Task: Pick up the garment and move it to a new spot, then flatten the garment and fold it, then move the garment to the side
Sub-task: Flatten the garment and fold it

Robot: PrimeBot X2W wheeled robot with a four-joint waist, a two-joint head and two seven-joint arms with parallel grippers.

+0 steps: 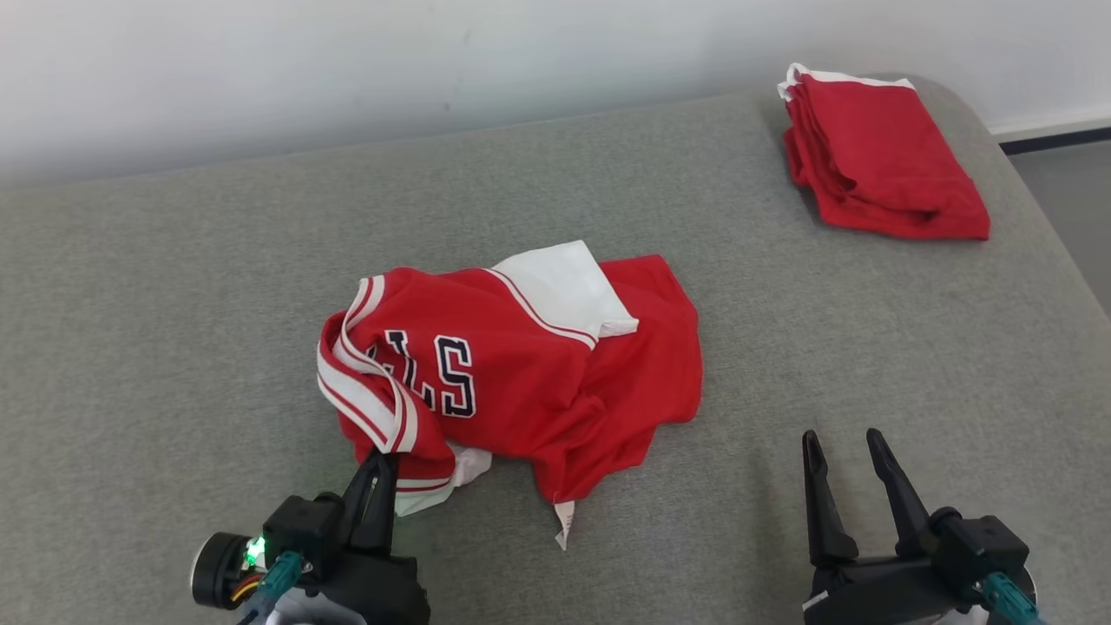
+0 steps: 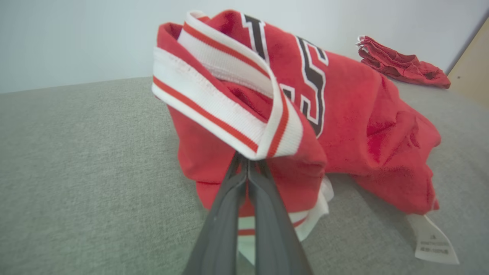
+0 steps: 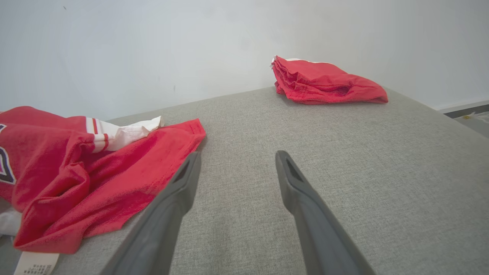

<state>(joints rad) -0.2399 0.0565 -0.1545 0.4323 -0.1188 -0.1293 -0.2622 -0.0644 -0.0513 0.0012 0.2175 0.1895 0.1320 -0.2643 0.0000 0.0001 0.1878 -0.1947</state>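
The garment (image 1: pixel 538 365) is a red jersey with white-and-red striped trim and dark letters, lying crumpled in the middle of the grey surface. My left gripper (image 1: pixel 379 458) is shut on the striped trim at the jersey's near left edge. In the left wrist view the trim (image 2: pixel 237 118) loops up just over the closed fingers (image 2: pixel 244 198) of the left gripper (image 2: pixel 247 162). My right gripper (image 1: pixel 840 438) stands open at the lower right, apart from the jersey, with nothing between its fingers. In the right wrist view the garment (image 3: pixel 91 172) lies left of the right gripper (image 3: pixel 237 154).
A folded red garment (image 1: pixel 881 156) sits at the far right corner of the grey padded surface (image 1: pixel 174 286), also seen as the folded pile (image 3: pixel 324 82). A white wall runs behind. The surface's right edge drops to the floor (image 1: pixel 1063 182).
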